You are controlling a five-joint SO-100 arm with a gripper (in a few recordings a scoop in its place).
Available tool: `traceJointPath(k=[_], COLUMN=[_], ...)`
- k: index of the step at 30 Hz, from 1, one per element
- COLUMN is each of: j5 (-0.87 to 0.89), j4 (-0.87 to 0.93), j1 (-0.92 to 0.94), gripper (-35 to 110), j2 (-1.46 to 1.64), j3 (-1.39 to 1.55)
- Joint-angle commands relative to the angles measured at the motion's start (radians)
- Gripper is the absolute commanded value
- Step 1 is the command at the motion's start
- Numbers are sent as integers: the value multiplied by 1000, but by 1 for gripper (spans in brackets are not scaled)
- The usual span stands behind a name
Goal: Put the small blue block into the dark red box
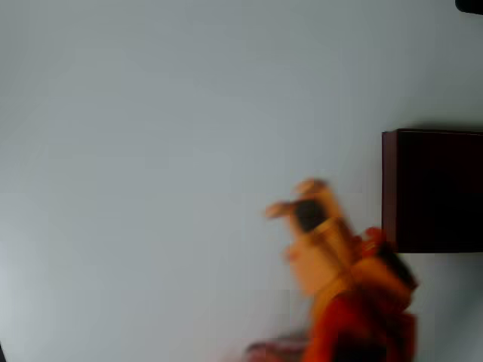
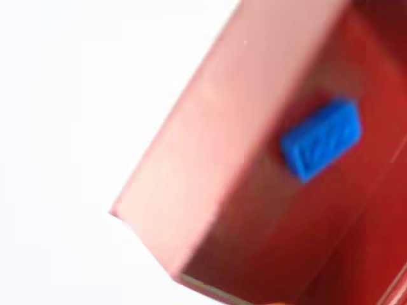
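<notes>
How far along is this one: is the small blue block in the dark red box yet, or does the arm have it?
Looks essentially done. In the wrist view the small blue block lies on the floor inside the dark red box, with nothing gripping it. In the overhead view the gripper is blurred over the bare table, left of the box; whether it is open is unclear. Nothing appears left beyond clearing the arm.

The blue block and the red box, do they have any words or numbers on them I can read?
No readable text anywhere.
Blue block: faint raised marks on its top in the wrist view, too blurred to read.
Red box: plain walls, no label.
Gripper: blurred in the overhead view, no writing to make out.
</notes>
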Motion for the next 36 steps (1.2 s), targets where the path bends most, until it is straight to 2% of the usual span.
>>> traceJointPath(k=[1, 6, 10, 17, 25, 36], j5=[-31, -80, -97, -210, -258, -245], j4=[29, 5, 28, 41, 0, 2], j1=[-209, -581, -761, -991, -1062, -1054], gripper=[0, 0, 0, 0, 0, 0], j2=[307, 621, 847, 851, 877, 876], j3=[140, 379, 592, 726, 873, 873])
